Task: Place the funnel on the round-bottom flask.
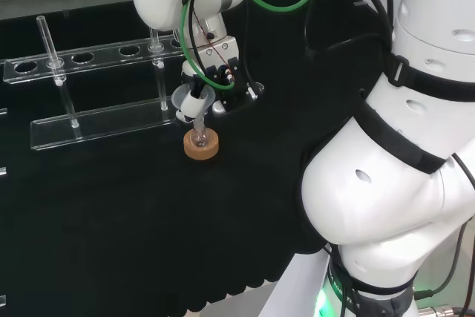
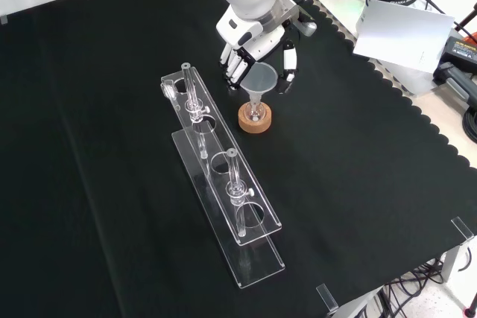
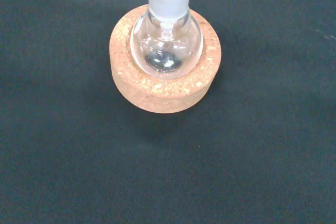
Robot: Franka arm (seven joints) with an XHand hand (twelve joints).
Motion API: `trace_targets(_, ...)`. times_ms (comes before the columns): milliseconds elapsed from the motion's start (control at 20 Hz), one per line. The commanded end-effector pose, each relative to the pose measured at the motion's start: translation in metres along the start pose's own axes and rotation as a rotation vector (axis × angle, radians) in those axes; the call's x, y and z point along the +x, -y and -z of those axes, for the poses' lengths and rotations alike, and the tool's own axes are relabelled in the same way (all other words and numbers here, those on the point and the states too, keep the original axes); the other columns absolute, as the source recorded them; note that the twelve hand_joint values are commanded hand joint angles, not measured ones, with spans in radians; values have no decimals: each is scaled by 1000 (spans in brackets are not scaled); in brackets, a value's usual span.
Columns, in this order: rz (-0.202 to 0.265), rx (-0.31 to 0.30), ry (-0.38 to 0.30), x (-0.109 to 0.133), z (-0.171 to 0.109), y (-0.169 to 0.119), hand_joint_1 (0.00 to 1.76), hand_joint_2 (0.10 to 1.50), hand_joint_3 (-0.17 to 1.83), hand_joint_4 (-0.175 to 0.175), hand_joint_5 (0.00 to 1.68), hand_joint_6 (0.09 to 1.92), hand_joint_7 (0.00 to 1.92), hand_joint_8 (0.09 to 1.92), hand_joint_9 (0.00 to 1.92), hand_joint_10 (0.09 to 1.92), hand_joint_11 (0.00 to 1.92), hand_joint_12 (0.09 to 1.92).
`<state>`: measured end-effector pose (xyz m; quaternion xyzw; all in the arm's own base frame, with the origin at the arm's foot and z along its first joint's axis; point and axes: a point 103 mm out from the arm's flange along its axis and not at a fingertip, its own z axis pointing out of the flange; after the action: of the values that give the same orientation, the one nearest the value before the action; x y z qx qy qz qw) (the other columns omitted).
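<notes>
Clear conical funnel [image 2: 261, 80] is sitting stem-down in the round-bottom flask [image 3: 166, 43]. Flask is resting on a grainy cork ring [image 3: 165, 87]. The hand [image 2: 246, 53] is cupping the funnel's rim, fingers curled around it.

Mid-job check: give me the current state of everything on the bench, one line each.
funnel: upright, stem down in the flask's neck.
round-bottom flask: upright on its cork ring, something dark at the bottom.
cork ring: flat on the cloth.
hand: beside the funnel, fingers around it.
tube rack: standing, glass tubes in it.

All 3 views share the cork stand [image 1: 201, 146].
</notes>
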<state>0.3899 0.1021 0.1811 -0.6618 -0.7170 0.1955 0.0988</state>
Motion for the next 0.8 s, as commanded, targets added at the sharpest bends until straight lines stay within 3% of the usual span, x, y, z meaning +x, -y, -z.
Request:
trace_targets(50,2,10,-3,-5,-1,3,660,717,553,-47,423,539,430,739,774,533,551,1264)
trace_targets(400,5,31,-5,-8,-1,4,629,675,538,-48,381,383,327,751,681,591,479,1297)
trace_targets(800,20,6,6,-10,0,8,609,648,506,-48,374,254,257,742,614,627,431,1315)
